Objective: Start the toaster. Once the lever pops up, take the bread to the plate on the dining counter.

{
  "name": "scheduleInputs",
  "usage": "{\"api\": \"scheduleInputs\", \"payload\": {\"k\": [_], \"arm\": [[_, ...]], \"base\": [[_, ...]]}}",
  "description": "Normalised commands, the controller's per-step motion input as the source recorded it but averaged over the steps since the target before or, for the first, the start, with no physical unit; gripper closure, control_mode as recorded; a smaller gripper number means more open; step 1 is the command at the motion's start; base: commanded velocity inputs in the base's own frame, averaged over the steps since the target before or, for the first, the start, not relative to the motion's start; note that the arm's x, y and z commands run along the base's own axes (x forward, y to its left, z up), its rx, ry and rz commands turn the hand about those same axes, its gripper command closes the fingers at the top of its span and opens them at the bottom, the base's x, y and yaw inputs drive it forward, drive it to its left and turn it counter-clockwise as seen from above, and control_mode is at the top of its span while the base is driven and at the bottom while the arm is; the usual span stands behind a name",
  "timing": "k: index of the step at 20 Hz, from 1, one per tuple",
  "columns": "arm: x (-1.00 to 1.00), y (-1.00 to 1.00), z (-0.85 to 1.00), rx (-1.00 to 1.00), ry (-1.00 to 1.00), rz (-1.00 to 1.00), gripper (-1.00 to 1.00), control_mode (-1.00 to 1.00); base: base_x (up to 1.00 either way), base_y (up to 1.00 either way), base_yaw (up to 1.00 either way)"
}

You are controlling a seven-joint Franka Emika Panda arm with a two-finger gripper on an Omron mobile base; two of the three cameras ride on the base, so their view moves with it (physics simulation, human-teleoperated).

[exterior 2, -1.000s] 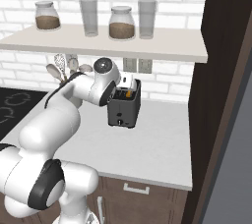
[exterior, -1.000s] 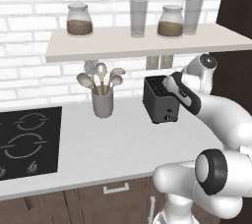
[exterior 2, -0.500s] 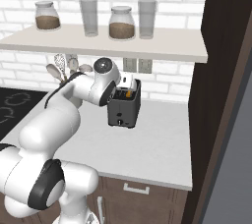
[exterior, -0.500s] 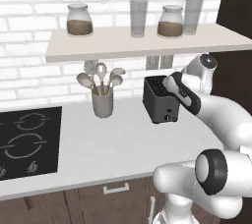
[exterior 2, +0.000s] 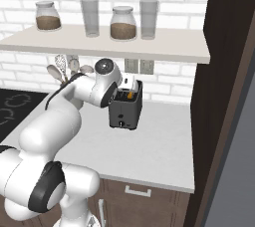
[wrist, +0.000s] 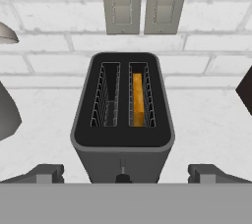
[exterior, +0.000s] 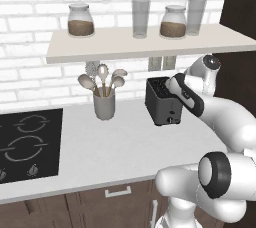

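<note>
Nothing is seen moved since the earlier frame: the wide-open two-finger gripper (wrist: 123,173) is held above the boxy dark-grey toaster (wrist: 123,115), the tan bread slice (wrist: 138,99) sunk in its right-hand slot, lever unpressed, delivery outstanding.

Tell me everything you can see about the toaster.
The toaster is a small dark grey box with rounded corners, looking like matte metal or plastic. It stands upright on the white worktop, below two wall sockets. Its top has two wire-lined slots; the bread sits low in one, the other is empty. Small controls sit low on its front. Nothing else touches it.
</note>
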Motion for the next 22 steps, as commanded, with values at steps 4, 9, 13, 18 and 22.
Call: {"api": "scheduleInputs", "payload": {"k": [4,9,13,18,22], "arm": [[0.00,0.00,0.00,0.00,0.00,0.00,-1.00,-1.00],[0.00,0.00,0.00,0.00,0.00,0.00,-1.00,-1.00],[0.00,0.00,0.00,0.00,0.00,0.00,-1.00,-1.00],[0.00,0.00,0.00,0.00,0.00,0.00,-1.00,-1.00],[0.00,0.00,0.00,0.00,0.00,0.00,-1.00,-1.00]], "base": [[0.00,0.00,0.00],[0.00,0.00,0.00],[0.00,0.00,0.00],[0.00,0.00,0.00],[0.00,0.00,0.00]]}}
